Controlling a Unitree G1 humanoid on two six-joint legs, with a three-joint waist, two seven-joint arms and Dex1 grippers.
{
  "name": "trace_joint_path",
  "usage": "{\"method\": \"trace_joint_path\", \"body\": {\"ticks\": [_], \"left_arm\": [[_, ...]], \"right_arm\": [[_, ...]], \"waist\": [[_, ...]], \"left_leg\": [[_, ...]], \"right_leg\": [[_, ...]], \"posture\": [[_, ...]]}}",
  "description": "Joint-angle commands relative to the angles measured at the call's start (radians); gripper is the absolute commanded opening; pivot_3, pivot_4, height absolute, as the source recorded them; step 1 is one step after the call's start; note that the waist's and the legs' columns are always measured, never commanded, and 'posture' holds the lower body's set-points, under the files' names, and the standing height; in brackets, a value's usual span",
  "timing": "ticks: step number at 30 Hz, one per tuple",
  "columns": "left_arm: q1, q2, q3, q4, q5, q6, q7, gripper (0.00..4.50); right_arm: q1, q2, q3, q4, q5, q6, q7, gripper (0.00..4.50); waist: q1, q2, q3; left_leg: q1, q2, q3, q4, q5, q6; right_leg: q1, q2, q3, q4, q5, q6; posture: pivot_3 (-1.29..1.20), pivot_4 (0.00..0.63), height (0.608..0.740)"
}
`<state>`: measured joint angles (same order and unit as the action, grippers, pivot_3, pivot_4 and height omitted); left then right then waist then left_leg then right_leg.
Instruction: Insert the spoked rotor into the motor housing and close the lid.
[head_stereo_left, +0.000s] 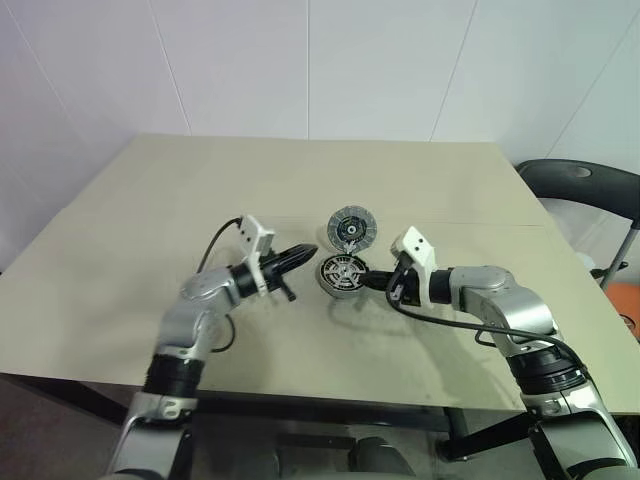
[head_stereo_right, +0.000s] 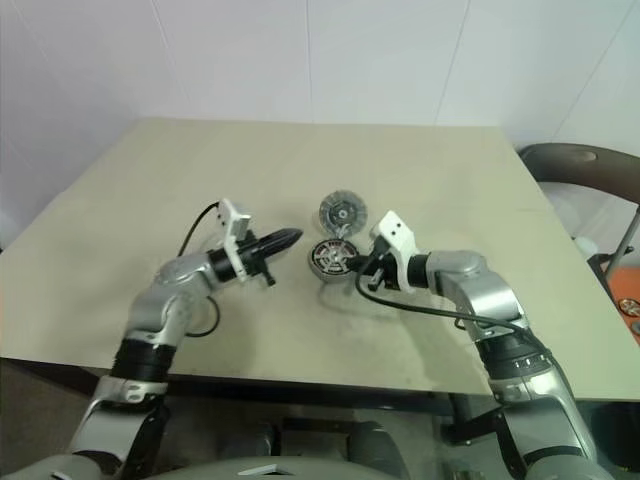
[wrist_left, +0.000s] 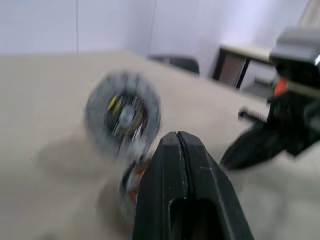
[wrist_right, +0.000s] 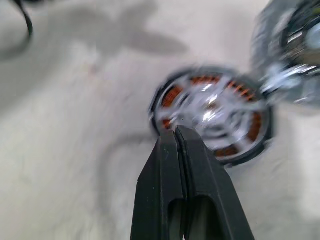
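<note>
- The motor housing (head_stereo_left: 341, 276) is lying flat on the beige table (head_stereo_left: 130, 230), just below the middle of the left eye frame.
- The spoked rotor (wrist_right: 214, 111) is sitting inside the housing: in the right wrist view its silver spokes are lying over the ring of copper windings, inside the dark rim.
- The lid (head_stereo_left: 351, 228) is standing open, tilted up just above the housing in the head views and joined to it at its far edge; its inner face is turning toward the camera.
- The left gripper (head_stereo_left: 306, 252) is hovering just left of the housing, pointing toward it from centre left; its two black fingers are pressing together with nothing between them, as the left wrist view shows.
- The right gripper (head_stereo_left: 366, 279) is reaching in from the right of the frame, its tip lying at the housing's right edge; its fingers are clenching shut on nothing. Whether the tip is touching the rim I cannot tell.
- A dark chair (head_stereo_left: 585, 185) is standing beyond the table's right edge, at the right side of the frame.
</note>
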<state>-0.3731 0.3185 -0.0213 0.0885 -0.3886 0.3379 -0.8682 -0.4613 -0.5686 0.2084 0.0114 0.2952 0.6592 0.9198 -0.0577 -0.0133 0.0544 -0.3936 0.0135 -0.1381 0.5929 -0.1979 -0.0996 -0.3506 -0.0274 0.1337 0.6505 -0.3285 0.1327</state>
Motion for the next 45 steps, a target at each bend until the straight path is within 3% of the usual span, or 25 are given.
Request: {"method": "trace_joint_path", "body": {"ticks": [1, 5, 10, 14, 23, 31, 36, 42, 45], "left_arm": [[0.034, 0.082, 0.041, -0.090, -0.003, -0.040, -0.039, 0.03], [0.100, 0.184, 0.073, -0.101, 0.019, -0.065, -0.051, 0.03], [0.122, 0.189, 0.087, -0.070, 0.037, -0.109, -0.008, 0.03], [0.143, 0.167, 0.068, -0.070, 0.054, -0.131, 0.017, 0.00], [0.133, 0.153, 0.054, -0.025, 0.078, -0.154, 0.028, 0.00], [0.116, 0.144, 0.045, -0.010, 0.090, -0.160, 0.035, 0.00], [0.116, 0.141, 0.041, -0.008, 0.103, -0.166, 0.041, 0.00], [0.100, 0.143, 0.041, 0.011, 0.114, -0.175, 0.047, 0.00], [0.090, 0.142, 0.040, 0.023, 0.122, -0.180, 0.049, 0.00]], "right_arm": [[-0.066, -0.015, 0.038, 0.014, -0.048, -0.045, 0.030, 0.00], [-0.134, -0.026, 0.098, 0.036, -0.098, -0.066, 0.086, 0.00], [-0.215, -0.029, 0.188, 0.108, -0.210, -0.116, 0.110, 0.00], [-0.253, -0.047, 0.252, 0.160, -0.296, -0.169, 0.137, 1.31], [-0.261, -0.028, 0.235, 0.196, -0.339, -0.193, 0.147, 4.39], [-0.241, -0.013, 0.230, 0.191, -0.351, -0.183, 0.132, 4.39], [-0.212, 0.001, 0.232, 0.165, -0.355, -0.171, 0.119, 3.14], [-0.203, 0.010, 0.221, 0.147, -0.359, -0.160, 0.104, 1.06], [-0.213, 0.009, 0.217, 0.154, -0.363, -0.165, 0.099, 1.06]], "waist": [[-0.001, 0.000, 0.000], [-0.005, 0.000, 0.000], [-0.002, 0.000, 0.000], [-0.002, 0.000, 0.000], [-0.005, 0.000, 0.000], [-0.011, 0.000, 0.000], [-0.011, 0.000, 0.000], [-0.012, 0.000, 0.000], [-0.010, 0.000, 0.000]], "left_leg": [[0.000, 0.000, 0.000, 0.001, 0.000, 0.000], [0.000, 0.000, 0.000, 0.001, 0.000, 0.000], [0.000, 0.000, 0.000, 0.000, 0.000, 0.000], [0.000, 0.000, 0.000, -0.001, 0.000, 0.000], [0.000, 0.000, 0.000, -0.001, 0.000, 0.000], [0.000, 0.000, 0.000, -0.001, 0.000, 0.000], [0.000, 0.000, 0.000, -0.001, 0.000, 0.000], [0.001, 0.000, 0.000, -0.001, 0.000, 0.000], [0.001, 0.000, 0.000, -0.001, 0.000, 0.000]], "right_leg": [[0.000, 0.000, 0.000, 0.000, 0.000, 0.000], [0.000, 0.000, 0.000, 0.000, -0.001, -0.002], [-0.002, 0.000, 0.000, -0.001, -0.001, -0.002], [-0.002, 0.000, 0.000, -0.001, 0.000, -0.001], [-0.001, 0.000, 0.000, 0.000, 0.000, 0.000], [-0.001, 0.000, 0.000, 0.000, 0.000, 0.000], [-0.001, 0.000, 0.000, 0.000, 0.000, 0.000], [0.000, 0.000, 0.000, 0.000, 0.000, 0.000], [0.000, 0.000, 0.000, 0.001, 0.000, 0.000]], "posture": [[0.00, 0.000, 0.740], [0.00, 0.000, 0.740], [0.00, 0.000, 0.740], [0.00, 0.000, 0.740], [0.00, 0.000, 0.740], [0.00, 0.000, 0.740], [0.00, 0.000, 0.740], [0.00, 0.000, 0.740], [0.00, 0.000, 0.740]]}}
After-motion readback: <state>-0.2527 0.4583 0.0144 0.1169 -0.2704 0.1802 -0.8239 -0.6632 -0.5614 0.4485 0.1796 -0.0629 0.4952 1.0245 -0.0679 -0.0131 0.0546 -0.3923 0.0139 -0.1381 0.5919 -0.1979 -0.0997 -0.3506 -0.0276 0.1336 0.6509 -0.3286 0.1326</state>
